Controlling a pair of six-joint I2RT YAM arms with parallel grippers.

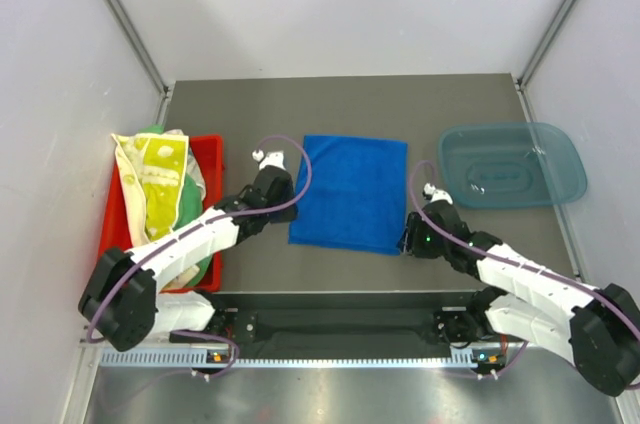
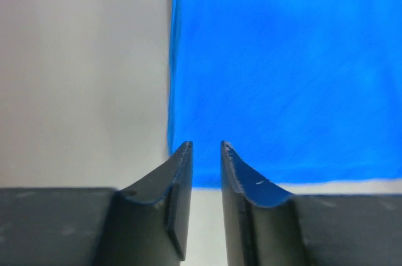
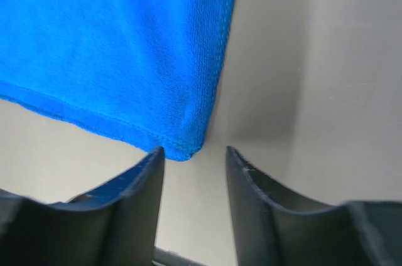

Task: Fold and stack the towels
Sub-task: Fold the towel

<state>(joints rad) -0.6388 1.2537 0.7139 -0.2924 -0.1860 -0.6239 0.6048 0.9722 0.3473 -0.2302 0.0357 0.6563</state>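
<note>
Lying flat and spread at the middle of the table (image 1: 450,104), the blue towel (image 1: 350,192) has one arm at each side. The left gripper (image 2: 206,147) stands with a narrow gap between its fingers and nothing in it, at a corner on the towel's left edge. The right gripper (image 3: 195,152) is spread wider, also empty, with the near right corner just ahead of its tips.

Likely faults:
- The narrow left gap may push the hem into a bunch rather than take it in.
- Either pair of fingers may close on bare table and miss the corner.
- A grip taken on one side only would drag the cloth askew and spoil the fold.

The top view alone shows the whole layout: the other towels (image 1: 155,179) heaped in the red tray (image 1: 212,149) at left, and the blue bin (image 1: 560,159) at right. It hides the left fingertips under the arm. The wrist views alone show the finger gaps and the hem stitching, but not whether the tips touch the cloth.
</note>
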